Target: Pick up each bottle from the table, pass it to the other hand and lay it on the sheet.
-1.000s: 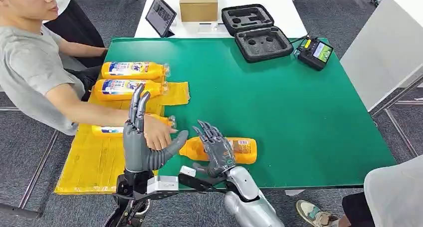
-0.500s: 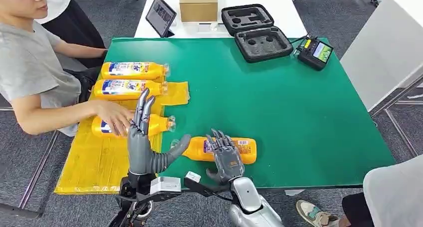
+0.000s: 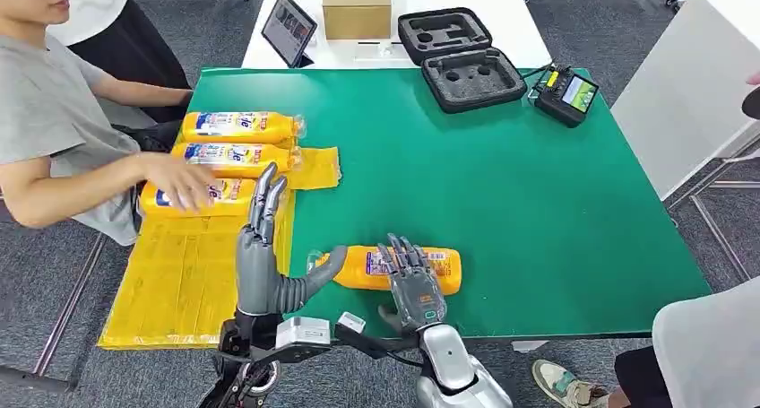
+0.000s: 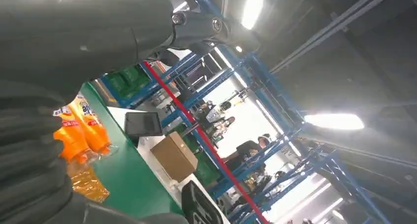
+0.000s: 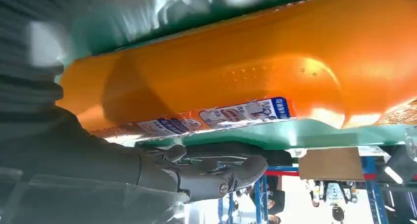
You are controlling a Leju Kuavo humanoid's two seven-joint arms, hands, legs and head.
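An orange bottle (image 3: 399,269) lies on its side on the green table (image 3: 538,202) near the front edge, at about 6 o'clock. The right hand (image 3: 412,282) hovers over its middle with fingers spread, gripping nothing; whether they touch it I cannot tell. At 9 o'clock of the bottle the left hand (image 3: 264,260) stands upright and empty, fingers straight and close together, thumb stretched toward the cap, beside the yellow sheet (image 3: 179,273), where three more bottles (image 3: 233,125) lie at 10 o'clock under a person's hand (image 3: 184,182).
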